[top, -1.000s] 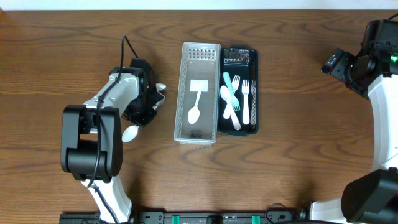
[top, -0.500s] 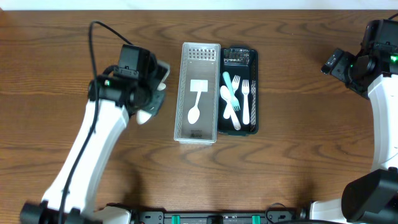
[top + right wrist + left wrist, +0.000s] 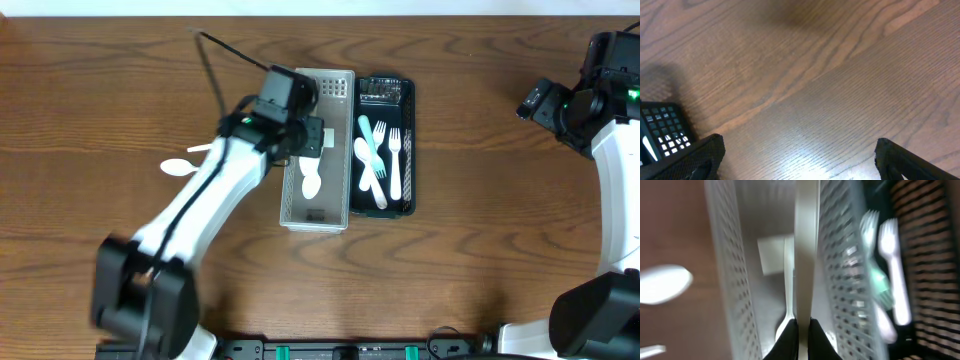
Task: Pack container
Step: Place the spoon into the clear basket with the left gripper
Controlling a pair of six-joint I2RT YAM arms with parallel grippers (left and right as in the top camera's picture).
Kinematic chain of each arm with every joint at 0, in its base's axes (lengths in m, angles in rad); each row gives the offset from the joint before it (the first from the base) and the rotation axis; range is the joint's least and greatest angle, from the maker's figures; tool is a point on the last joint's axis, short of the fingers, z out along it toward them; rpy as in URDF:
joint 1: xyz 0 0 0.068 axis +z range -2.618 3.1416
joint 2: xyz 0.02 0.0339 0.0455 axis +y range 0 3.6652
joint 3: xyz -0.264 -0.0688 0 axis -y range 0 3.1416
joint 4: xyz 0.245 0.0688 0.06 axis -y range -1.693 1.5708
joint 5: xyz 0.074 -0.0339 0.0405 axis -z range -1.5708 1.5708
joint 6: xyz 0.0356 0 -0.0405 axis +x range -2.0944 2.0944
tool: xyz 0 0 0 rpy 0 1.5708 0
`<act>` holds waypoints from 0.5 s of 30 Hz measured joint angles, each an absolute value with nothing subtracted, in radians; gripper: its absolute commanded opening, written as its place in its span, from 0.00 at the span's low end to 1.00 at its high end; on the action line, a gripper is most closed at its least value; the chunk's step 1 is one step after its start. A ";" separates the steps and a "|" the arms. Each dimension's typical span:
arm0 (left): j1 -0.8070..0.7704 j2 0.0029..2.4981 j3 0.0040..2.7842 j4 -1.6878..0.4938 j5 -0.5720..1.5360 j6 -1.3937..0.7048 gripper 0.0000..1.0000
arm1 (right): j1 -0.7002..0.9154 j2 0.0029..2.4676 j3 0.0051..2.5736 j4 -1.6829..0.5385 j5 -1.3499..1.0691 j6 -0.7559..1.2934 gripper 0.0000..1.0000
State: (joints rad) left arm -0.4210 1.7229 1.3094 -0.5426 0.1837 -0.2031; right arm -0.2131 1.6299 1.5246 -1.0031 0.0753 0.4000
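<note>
My left gripper is shut on the handle of a white plastic utensil and holds it over the white perforated basket. A white spoon lies inside that basket and also shows in the left wrist view. Another white spoon lies on the table left of the basket. The black tray beside the basket holds white forks and a teal fork. My right gripper is open and empty over bare wood at the far right.
The basket and the black tray stand side by side at the table's middle. The black tray's corner shows at the left of the right wrist view. The right arm is at the right edge.
My left arm has swung right from the table left of the basket to above the basket, carrying the white utensil. The right arm has not moved.
</note>
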 measured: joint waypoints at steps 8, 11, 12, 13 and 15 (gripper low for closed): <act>-0.421 1.768 1.316 -0.605 0.233 -0.230 0.80 | -0.213 1.630 1.525 -1.006 0.075 0.400 0.99; -0.418 1.716 1.345 -0.672 0.239 -0.216 0.92 | -0.213 1.630 1.525 -1.006 0.075 0.400 0.99; -0.414 1.688 1.354 -0.687 0.241 -0.207 0.92 | -0.213 1.630 1.525 -1.006 0.075 0.400 0.99; -0.408 1.664 1.360 -0.698 0.241 -0.200 0.92 | -0.213 1.630 1.525 -1.006 0.075 0.400 0.99; -0.385 1.606 1.374 -0.728 0.245 -0.163 0.92 | -0.213 1.630 1.525 -1.006 0.075 0.400 0.99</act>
State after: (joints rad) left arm -0.3847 1.6062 1.3735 -0.7280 0.2447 -0.1631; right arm -0.2131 1.6299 1.5246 -1.0058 0.0753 0.4000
